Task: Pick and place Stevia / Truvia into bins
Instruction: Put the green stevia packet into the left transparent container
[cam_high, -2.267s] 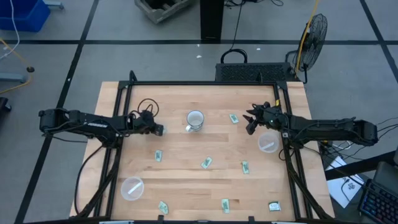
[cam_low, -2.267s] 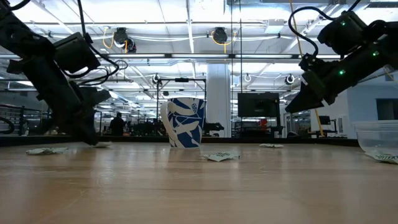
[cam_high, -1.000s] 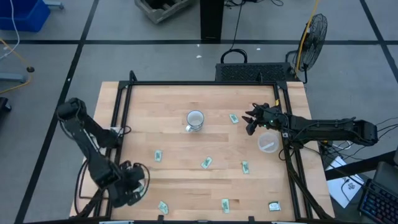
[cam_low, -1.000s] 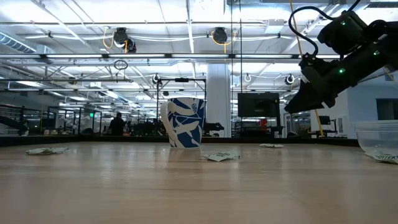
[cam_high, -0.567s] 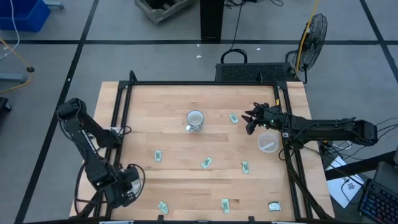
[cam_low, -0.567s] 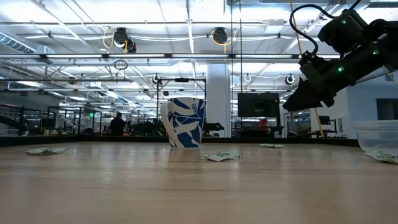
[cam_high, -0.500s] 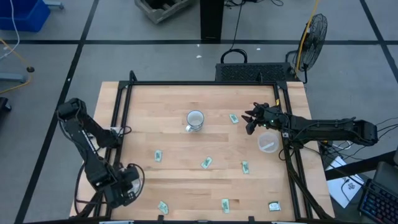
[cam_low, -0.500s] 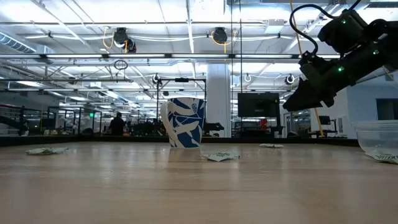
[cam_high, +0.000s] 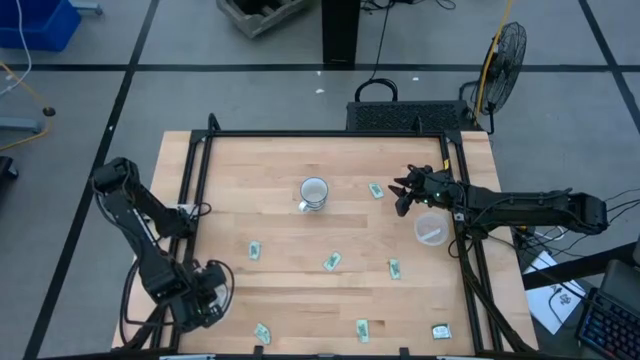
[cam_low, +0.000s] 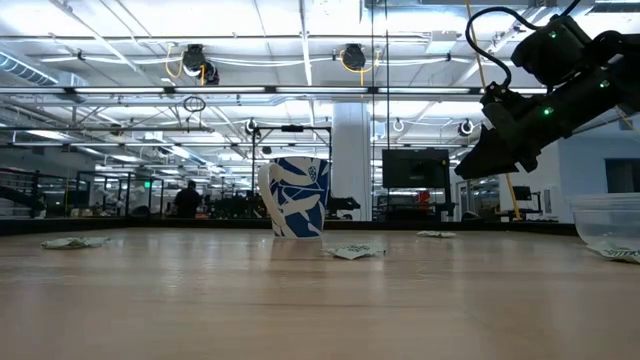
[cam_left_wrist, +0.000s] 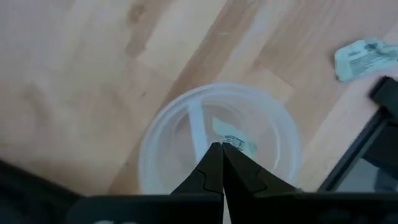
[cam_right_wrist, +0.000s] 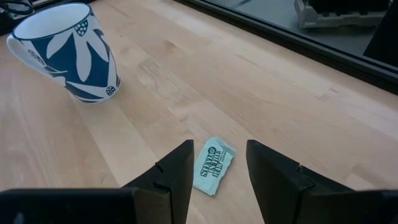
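The left gripper (cam_high: 205, 300) is positioned over the near-left bin (cam_left_wrist: 217, 146), its fingers (cam_left_wrist: 214, 168) pressed together with a sachet (cam_left_wrist: 235, 142) seen just past the tips, inside the bin; whether the tips pinch that sachet cannot be told. A second sachet (cam_left_wrist: 365, 56) lies on the wood just outside that bin. The right gripper (cam_high: 404, 192) is held above the table (cam_high: 280, 170) with its fingers (cam_right_wrist: 177, 171) spread apart, and a Stevia sachet (cam_right_wrist: 212, 165) is seen lying flat between them, its long axis running roughly along the gripper's forward line. The right bin (cam_high: 430, 229) stands near that gripper, at the table's right edge. The mug (cam_high: 314, 192) stands upright mid-table. Further sachets are scattered flat over the near half: (cam_high: 255, 250), (cam_high: 331, 262), (cam_high: 394, 268), (cam_high: 262, 332), (cam_high: 361, 329).
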